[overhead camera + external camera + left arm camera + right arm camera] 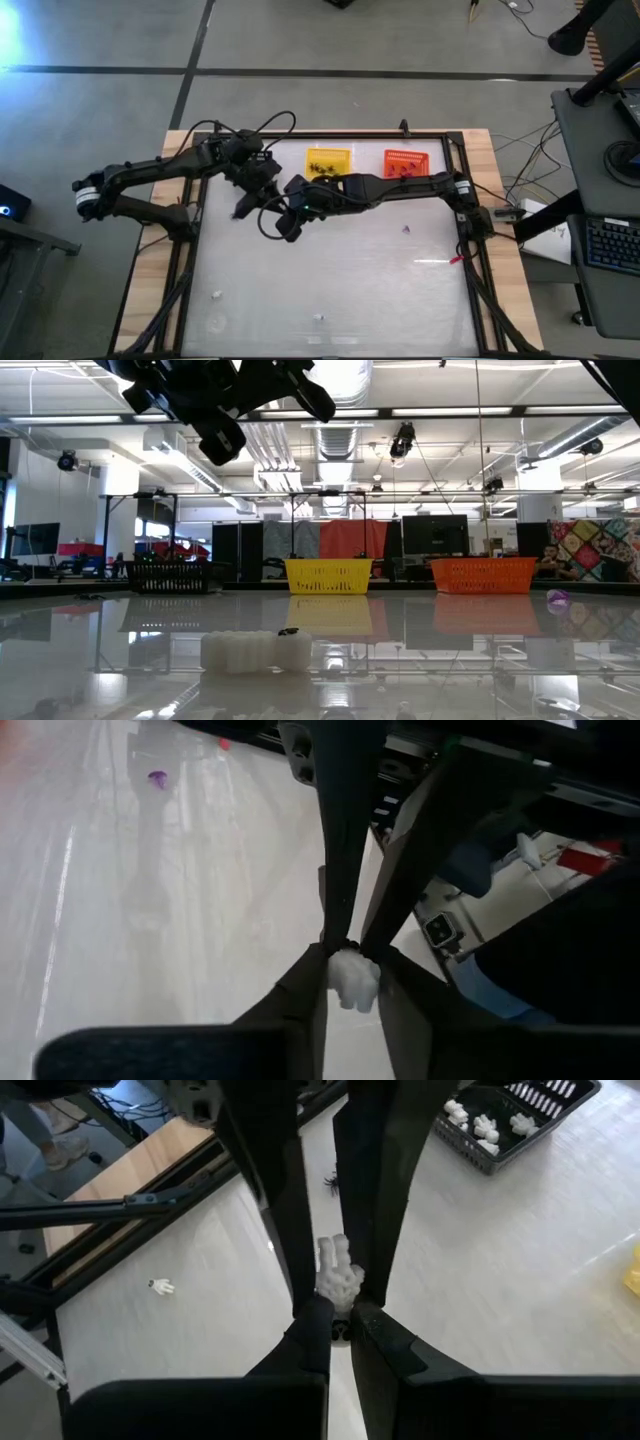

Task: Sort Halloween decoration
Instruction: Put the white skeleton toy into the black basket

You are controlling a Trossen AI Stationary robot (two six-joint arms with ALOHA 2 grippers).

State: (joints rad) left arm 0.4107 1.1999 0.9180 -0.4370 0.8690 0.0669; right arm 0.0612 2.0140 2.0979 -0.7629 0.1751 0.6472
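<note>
A white, hand-shaped bit [338,1278] of the Halloween decoration hangs in the air above the table's middle, between my two grippers, which meet nose to nose. My right gripper [335,1318] is shut on it. My left gripper [352,995] comes at it from the opposite side and is closing on it as well. In the high view the grippers meet near the yellow basket [328,160]. More trinkets lie on the table: a purple bit [406,230], loose white bits [216,295] and a black spider [331,1180]. My left gripper has the white bit between its two fingers, one on each side of its body [352,982]. It comes from the table's left, slanting down. The bit is clear of the table. My right gripper pinches the white bit's lower end [340,1302] between its two fingertips. It comes from the table's right, slanting down. The rest of the bit sticks out past the tips, between the left gripper's fingers [292,1250].
Three baskets stand in a row at the far edge: a black one [520,1120] with white bits in it, the yellow one and an orange one [405,162]. A clump of white bits [256,650] lies near the front. A dark frame [470,230] rims the table.
</note>
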